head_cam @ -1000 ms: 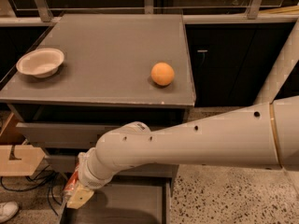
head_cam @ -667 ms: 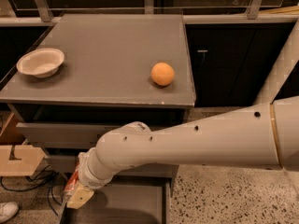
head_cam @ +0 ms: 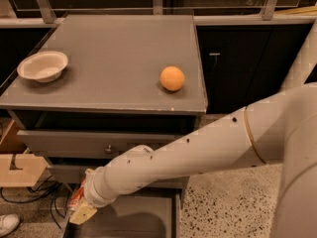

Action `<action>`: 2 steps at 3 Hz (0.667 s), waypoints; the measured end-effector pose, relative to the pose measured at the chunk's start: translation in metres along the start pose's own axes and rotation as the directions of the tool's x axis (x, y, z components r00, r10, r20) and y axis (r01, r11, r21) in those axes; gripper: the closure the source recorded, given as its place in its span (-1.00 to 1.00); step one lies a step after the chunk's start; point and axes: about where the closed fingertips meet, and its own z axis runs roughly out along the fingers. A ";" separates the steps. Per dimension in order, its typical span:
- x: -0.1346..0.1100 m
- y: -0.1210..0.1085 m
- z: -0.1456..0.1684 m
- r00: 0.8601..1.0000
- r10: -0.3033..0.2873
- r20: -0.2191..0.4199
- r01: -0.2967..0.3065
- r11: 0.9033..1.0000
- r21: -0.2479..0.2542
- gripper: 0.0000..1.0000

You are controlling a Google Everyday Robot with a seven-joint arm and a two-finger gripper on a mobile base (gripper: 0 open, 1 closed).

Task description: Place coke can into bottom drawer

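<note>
My gripper is at the bottom left, at the end of my white arm, just above the front left part of the open bottom drawer. It is shut on the coke can. Only a strip of the can's red side with white markings shows beside the wrist. A tan fingertip shows below the can. The drawer is a flat grey tray, and my arm hides much of it.
An orange and a white bowl sit on the grey cabinet top. A drawer with a round knob is above the arm. A wooden piece, cables and a white shoe lie to the left.
</note>
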 end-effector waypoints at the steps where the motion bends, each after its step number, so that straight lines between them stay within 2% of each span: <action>1: 0.017 -0.005 0.020 1.000 0.026 0.012 -0.026 1.000 0.014 1.00; 2: 0.062 -0.007 0.070 0.996 0.084 0.026 -0.084 0.996 -0.012 1.00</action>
